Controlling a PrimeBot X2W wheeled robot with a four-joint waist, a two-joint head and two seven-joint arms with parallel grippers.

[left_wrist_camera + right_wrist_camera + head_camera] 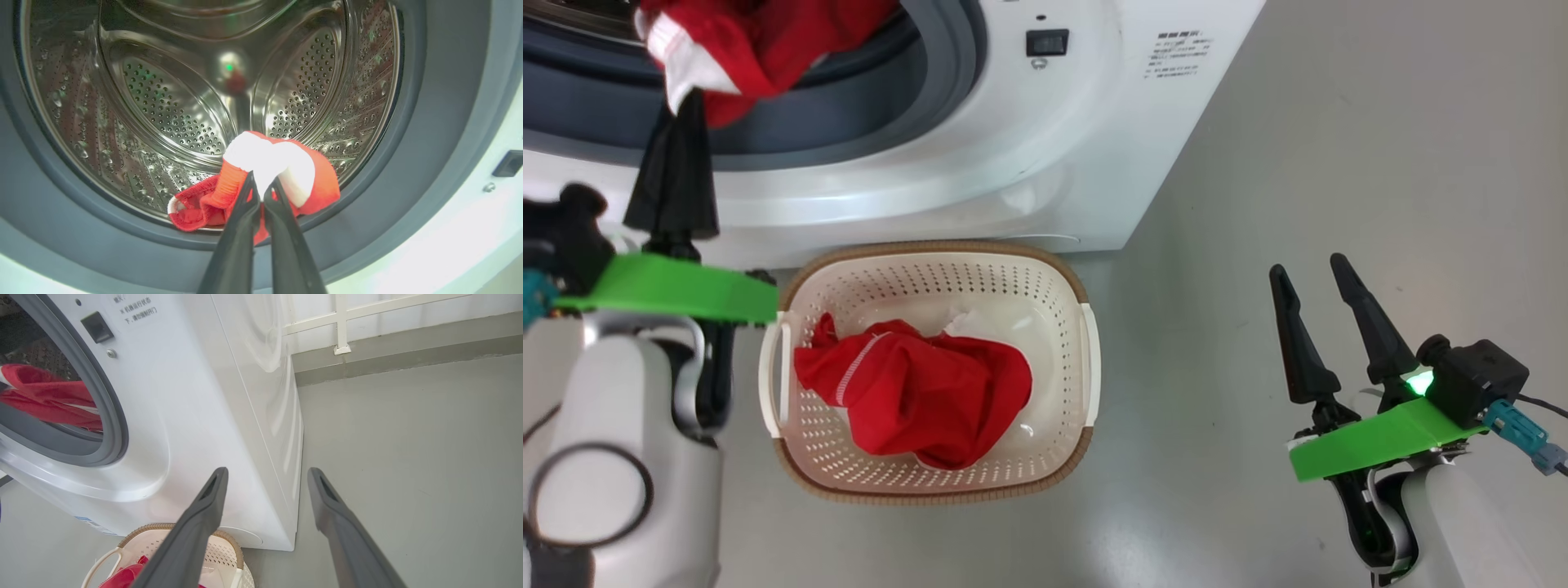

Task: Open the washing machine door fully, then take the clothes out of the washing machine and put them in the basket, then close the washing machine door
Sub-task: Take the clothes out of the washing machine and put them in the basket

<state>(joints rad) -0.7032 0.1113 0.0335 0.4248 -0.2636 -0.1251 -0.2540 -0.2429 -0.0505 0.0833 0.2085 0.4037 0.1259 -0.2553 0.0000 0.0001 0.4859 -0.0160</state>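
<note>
The washing machine (1054, 147) stands open; its door is out of view. My left gripper (690, 102) is shut on a red and white garment (760, 41) at the lower lip of the opening. From the left wrist, that gripper (261, 181) pinches the garment's white band (294, 167) in front of the steel drum (163, 102). Another red garment (915, 392) lies in the cream basket (931, 253) on the floor just before the machine. Over the floor to the basket's right, my right gripper (1307, 265) (267, 471) is open and holds nothing.
Grey rubber gasket (441, 122) rings the opening. Grey floor (1339, 163) runs off to the machine's right, up to a wall with a white rail (341, 322). The basket's rim (163, 527) sits close under the machine's front.
</note>
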